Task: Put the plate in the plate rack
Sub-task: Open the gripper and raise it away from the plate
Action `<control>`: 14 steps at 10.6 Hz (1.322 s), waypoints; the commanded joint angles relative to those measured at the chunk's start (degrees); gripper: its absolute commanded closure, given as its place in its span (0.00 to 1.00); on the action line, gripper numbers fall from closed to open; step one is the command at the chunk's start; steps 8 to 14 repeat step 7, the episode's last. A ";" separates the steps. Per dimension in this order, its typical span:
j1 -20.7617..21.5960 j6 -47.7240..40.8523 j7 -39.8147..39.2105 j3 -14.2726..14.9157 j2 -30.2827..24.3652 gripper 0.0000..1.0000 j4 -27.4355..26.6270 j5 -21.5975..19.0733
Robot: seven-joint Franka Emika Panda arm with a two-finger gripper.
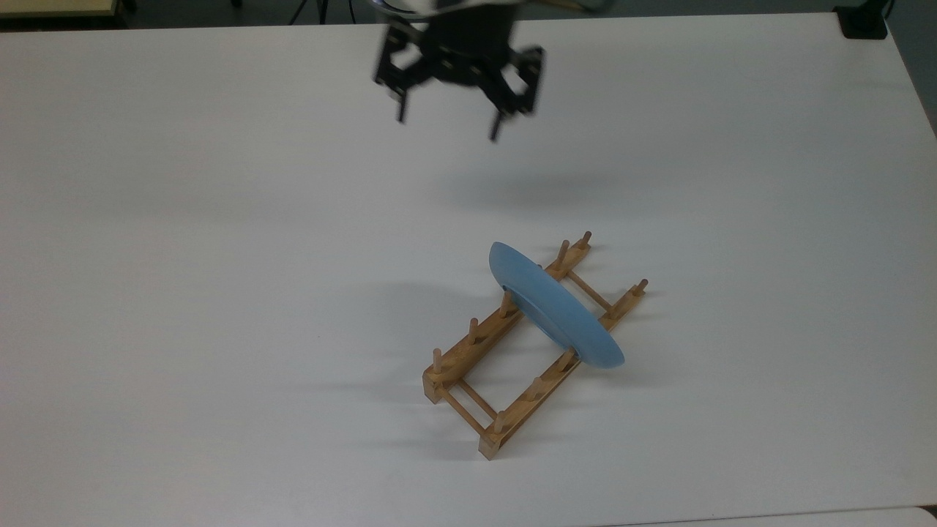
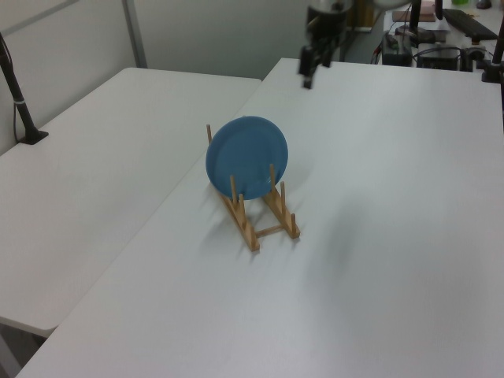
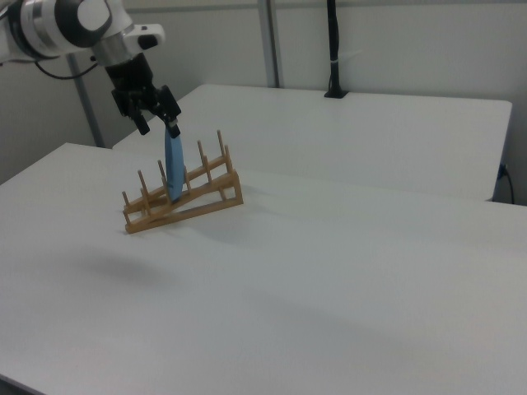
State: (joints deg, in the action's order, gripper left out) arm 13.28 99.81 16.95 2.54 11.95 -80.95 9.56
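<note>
Gripper (image 1: 448, 126): toward the top view's upper edge from the rack and well apart from it, high over the table (image 1: 183, 256); you see its fingers (image 1: 401, 110) spread wide with nothing between them, so it carries no load.
Rack (image 1: 468, 351): wooden, lying slantwise on the table; its upright pegs (image 1: 473, 326) are there to hold a plate on edge.
Plate (image 1: 554, 307): blue, standing on edge across both rails near the rack's far end, between pegs and leaning on them; that is why it stays up unheld.
Status: you may judge the placing done.
</note>
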 commanded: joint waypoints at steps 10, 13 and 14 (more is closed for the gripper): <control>-14.60 -12.97 -11.41 -4.39 -9.31 0.00 -5.09 -6.04; -14.60 -12.97 -11.41 -4.39 -9.31 0.00 -5.09 -6.04; -14.60 -12.97 -11.41 -4.39 -9.31 0.00 -5.09 -6.04</control>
